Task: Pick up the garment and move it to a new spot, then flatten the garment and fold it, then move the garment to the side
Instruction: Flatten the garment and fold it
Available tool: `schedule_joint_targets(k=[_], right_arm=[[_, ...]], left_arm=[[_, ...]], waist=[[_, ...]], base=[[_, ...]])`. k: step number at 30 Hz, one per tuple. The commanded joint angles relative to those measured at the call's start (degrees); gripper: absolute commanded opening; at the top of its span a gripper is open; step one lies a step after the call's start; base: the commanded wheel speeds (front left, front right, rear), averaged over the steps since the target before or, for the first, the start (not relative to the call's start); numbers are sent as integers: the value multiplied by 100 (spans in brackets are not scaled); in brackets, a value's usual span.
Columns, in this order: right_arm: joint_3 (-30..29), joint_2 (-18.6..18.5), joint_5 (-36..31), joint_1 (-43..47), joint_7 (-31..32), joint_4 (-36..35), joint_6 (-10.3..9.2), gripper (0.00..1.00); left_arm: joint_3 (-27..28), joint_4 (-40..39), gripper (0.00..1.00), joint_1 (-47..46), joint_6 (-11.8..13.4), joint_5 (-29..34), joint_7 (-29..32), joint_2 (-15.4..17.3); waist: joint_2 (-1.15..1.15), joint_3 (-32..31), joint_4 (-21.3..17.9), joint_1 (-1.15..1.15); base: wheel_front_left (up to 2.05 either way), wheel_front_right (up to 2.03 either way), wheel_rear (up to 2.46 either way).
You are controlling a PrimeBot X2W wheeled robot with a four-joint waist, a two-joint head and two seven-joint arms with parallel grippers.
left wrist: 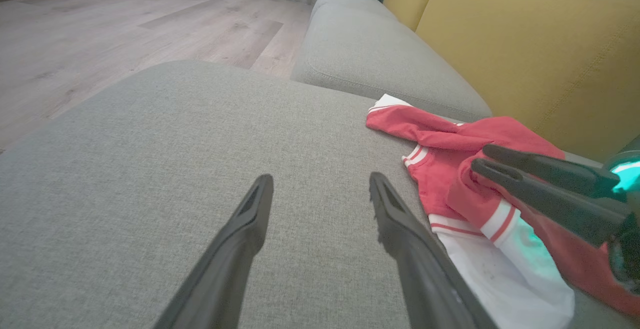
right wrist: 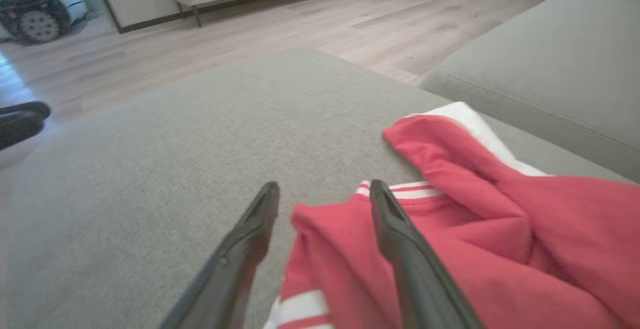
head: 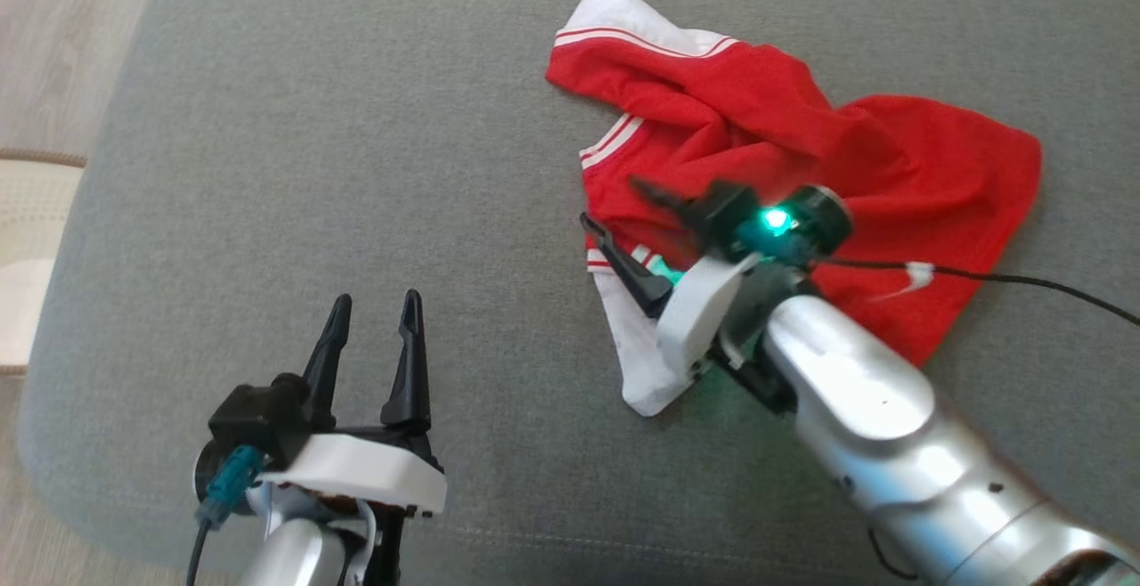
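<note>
Upper right of the head view: crumpled red-and-white garment point(head: 891, 158) on grey cushion point(head: 356, 123) | right gripper point(head: 609, 200) at its left edge, jaws apart, red fold loose between them, nothing pinched | left gripper point(head: 376, 297) lower left, wide open, empty | tip: take opposite hems, draw them outward gently to flatten.
</note>
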Motion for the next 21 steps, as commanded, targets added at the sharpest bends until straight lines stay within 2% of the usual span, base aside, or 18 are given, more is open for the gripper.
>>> schedule_joint_targets(k=[1, 3, 6, 13, 17, 21], right_arm=[[-231, -6, 60, -52, -164, -164, 37, 100], [-354, -82, 67, -19, -200, -195, 37, 100], [-819, -405, 11, 122, -224, -361, 37, 100], [-2361, -1152, -355, 671, 202, -677, 37, 100], [-3089, -1295, -545, 824, 479, -538, 37, 100], [-3479, -1203, -673, 742, 776, -174, 37, 100]], left_arm=[[238, -182, 100, -138, 43, -40, -62, 59], [235, -184, 100, -127, 39, -39, -63, 58], [224, -187, 100, -94, 36, -34, -65, 49], [179, -192, 100, -53, 22, -14, -69, 40], [147, -195, 100, -78, -2, -2, -69, 56], [115, -187, 100, -139, -24, 13, -62, 75]], waist=[[0, -40, -108, 0], [0, -57, -148, 0], [0, -113, -276, 0], [0, -134, -439, 0], [0, -50, -438, 0], [0, 42, -379, 0]], base=[[0, 0, 0], [0, 0, 0], [0, 0, 0], [0, 0, 0], [0, 0, 0], [0, 0, 0]])
